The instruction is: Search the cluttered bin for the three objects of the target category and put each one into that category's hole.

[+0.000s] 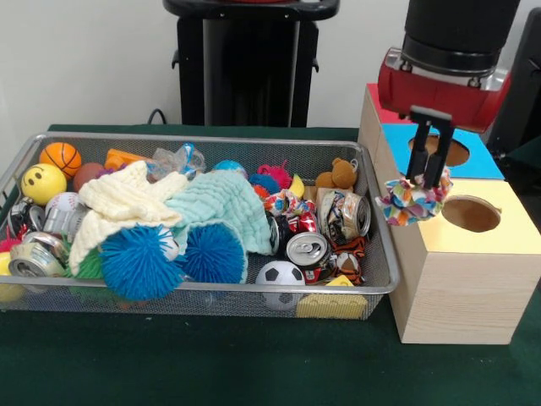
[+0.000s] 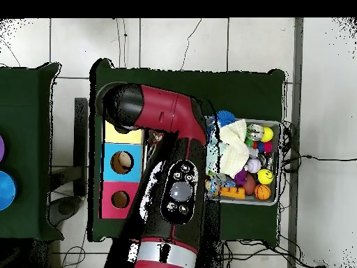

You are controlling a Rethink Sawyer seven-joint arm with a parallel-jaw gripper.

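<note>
Gripper [image 1: 428, 188] holds 1 scrunchie [image 1: 413, 202]; box [image 1: 461, 279] w/ 3 holes.

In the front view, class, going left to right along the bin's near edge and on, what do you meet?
Crushed can → blue spiky ball → soccer ball → claw holding a colourful scrunchie → yellow hole.

Two spiky blue balls [image 1: 139, 262], two cloths [image 1: 127, 203], three box holes [image 1: 471, 213].
</note>
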